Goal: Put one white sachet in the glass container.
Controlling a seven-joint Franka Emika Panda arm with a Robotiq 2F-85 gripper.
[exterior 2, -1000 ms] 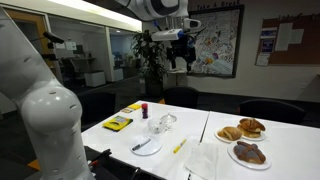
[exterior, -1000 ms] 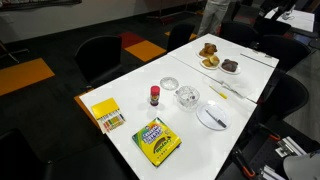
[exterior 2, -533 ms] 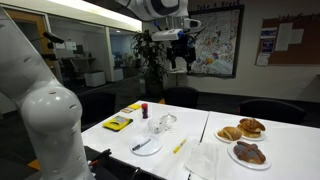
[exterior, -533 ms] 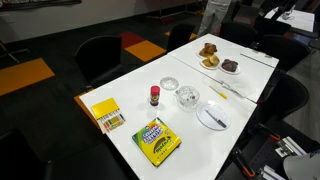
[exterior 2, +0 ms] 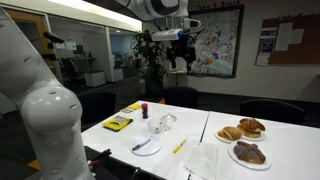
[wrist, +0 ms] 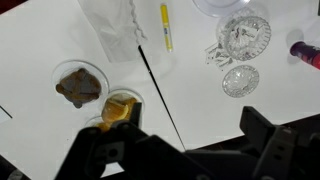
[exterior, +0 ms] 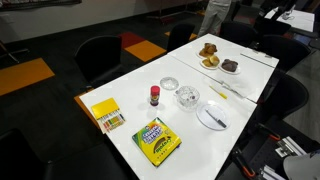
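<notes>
In an exterior view the glass container [exterior: 187, 97] stands in the middle of the worktop [exterior: 130, 125], just beside a small glass dish [exterior: 170, 85]; the whitish pieces in it are too small to name. In an exterior view the pincer [exterior 2: 180, 62] hangs high above the worktop, probably to overlook everything before it goes down. In the wrist view its 2 fingers stand wide apart and hold nothing; 1 white sachet [wrist: 214, 55] seems to lie against the container's rim; I cannot tell its long axis.
</notes>
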